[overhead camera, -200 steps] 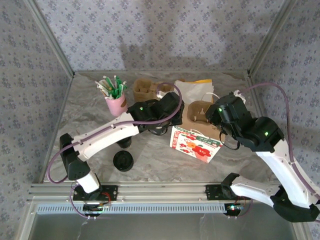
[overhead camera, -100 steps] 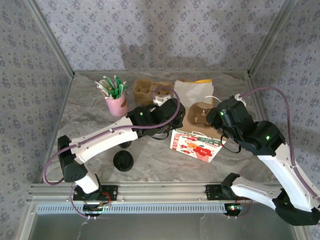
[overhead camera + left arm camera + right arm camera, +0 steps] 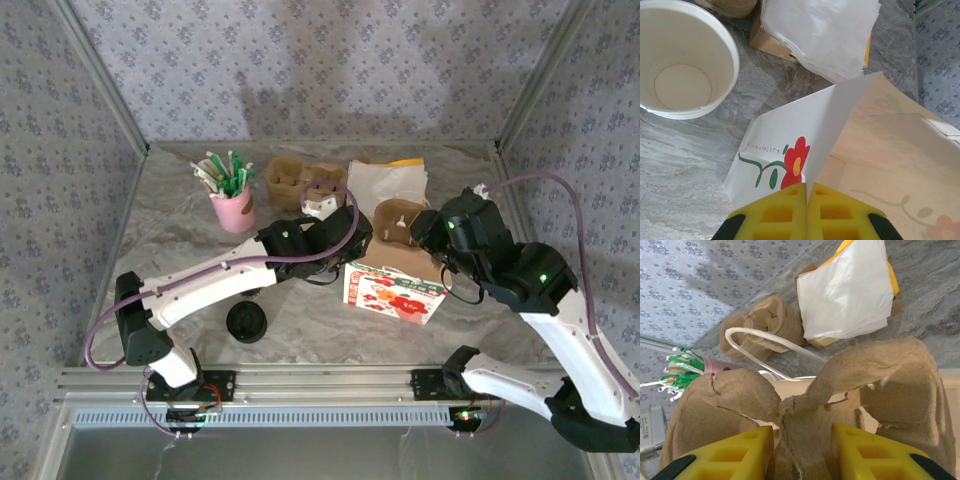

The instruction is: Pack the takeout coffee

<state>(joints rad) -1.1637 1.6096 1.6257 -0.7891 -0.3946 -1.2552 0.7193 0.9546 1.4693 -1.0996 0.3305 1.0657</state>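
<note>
Fully closed left jaws pinch the paper bag (image 3: 392, 290) by its rim; a slip would collapse its mouth. Part-open right jaws clamp the pulp carrier (image 3: 393, 222) above the bag's mouth, where it could snag. The takeout coffee (image 3: 254, 291) seems to be left of the bag, half-hidden.

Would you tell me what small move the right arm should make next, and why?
Probably lower the brown moulded-pulp cup carrier toward the mouth of the white flower-printed paper bag: the right gripper pinches its centre ridge, and the left gripper is shut on the bag's rim, holding it open.
</note>
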